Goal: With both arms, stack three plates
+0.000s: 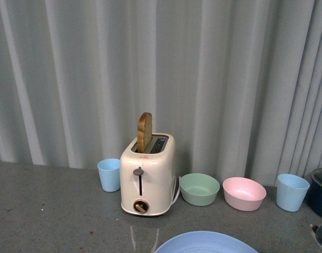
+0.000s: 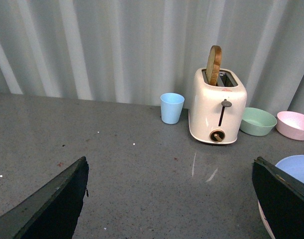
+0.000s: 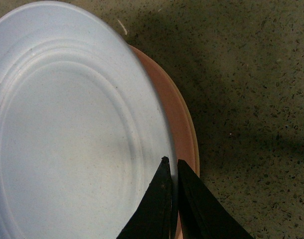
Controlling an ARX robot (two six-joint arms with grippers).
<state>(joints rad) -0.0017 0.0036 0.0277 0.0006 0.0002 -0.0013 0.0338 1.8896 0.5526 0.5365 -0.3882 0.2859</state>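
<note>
Pinching the rim of the wide, shallow light blue plastic plate [image 3: 67, 129], my right claw [image 3: 171, 167] has its two dark fingers nearly together, one above the rim and one below it. The blue plate is held above a pastel pink plastic plate [image 3: 179, 117], whose edge shows as a crescent beyond the blue rim. A thin pale cream edge [image 3: 194, 137] shows under the pink one; I cannot tell more of it. The stack below the blue plate rests on the grey speckled tabletop [image 3: 251, 74].

My left claw [image 2: 169, 199] is released: its dark fingers [image 2: 54, 204] stand wide apart above bare tabletop, grasping nothing. The blue plate lies just beside its far finger.

In the front view only the near arc of the blue plate shows, at the lower edge. Behind it stand a cream two-slot toaster [image 1: 147, 176] with a brown bread slice [image 1: 144, 132] upright in it, a light blue cup [image 1: 109, 174], a green bowl [image 1: 199, 188], a pink bowl [image 1: 244, 193] and a second blue cup [image 1: 292, 192].
</note>
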